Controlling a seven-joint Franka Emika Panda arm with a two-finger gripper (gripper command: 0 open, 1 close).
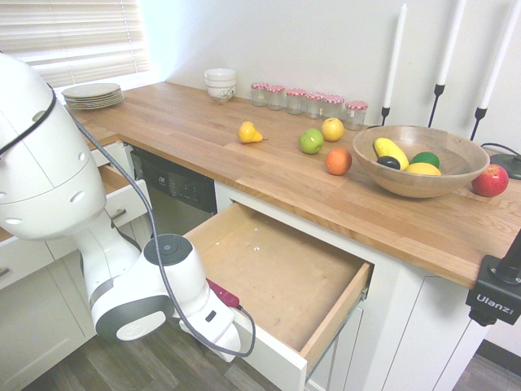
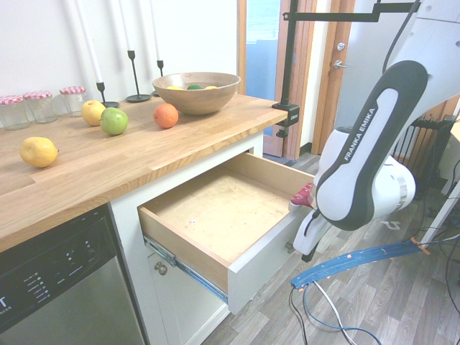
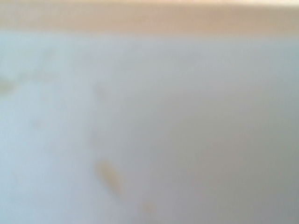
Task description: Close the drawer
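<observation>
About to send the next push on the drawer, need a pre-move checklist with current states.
1. Drawer fully closed: not ok, it stands well out from the cabinet.
2. Gripper at the drawer's front: ok, it is down by the outer face.
3. Drawer free of items that could jam: ok, only small specks show on its bottom.
4. Fruit bowl clear of the drawer's path: ok, it sits on the counter above.
5. Gripper touching the front: ok, the arm's end is right against it.
</observation>
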